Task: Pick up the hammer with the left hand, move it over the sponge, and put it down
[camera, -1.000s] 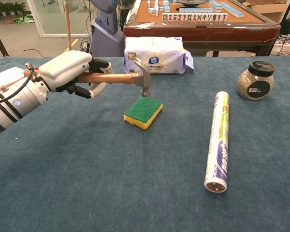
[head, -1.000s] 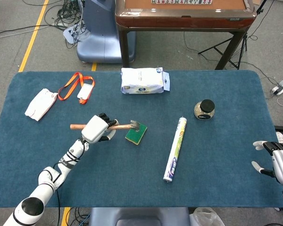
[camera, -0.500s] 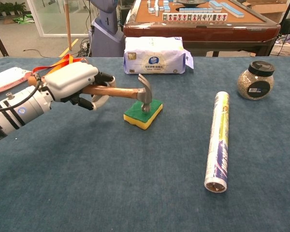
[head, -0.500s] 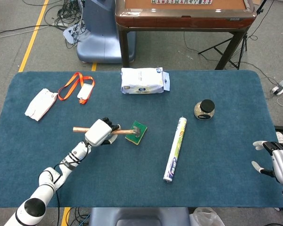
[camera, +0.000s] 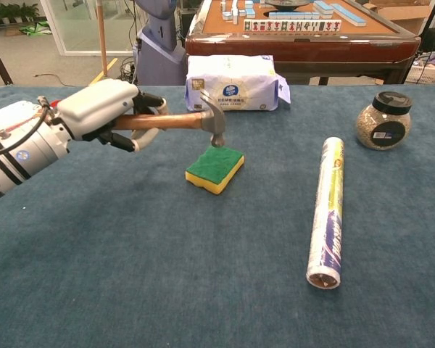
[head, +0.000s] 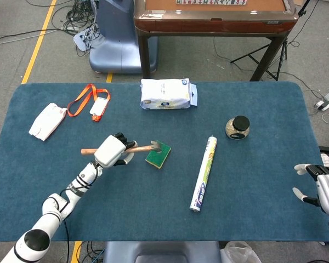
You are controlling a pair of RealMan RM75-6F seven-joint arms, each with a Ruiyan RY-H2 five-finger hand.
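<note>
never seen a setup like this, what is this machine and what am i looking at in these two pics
It is a two-armed robot with human-like hands, steered by a person. One picture looks down from its head, the other forward from its chest. Its left hand grips a hammer by the wooden handle, head raised over a green and yellow sponge. Its right hand holds nothing, at the table edge. On the blue table also lie a foil roll, a jar, a tissue pack and a lanyard.
</note>
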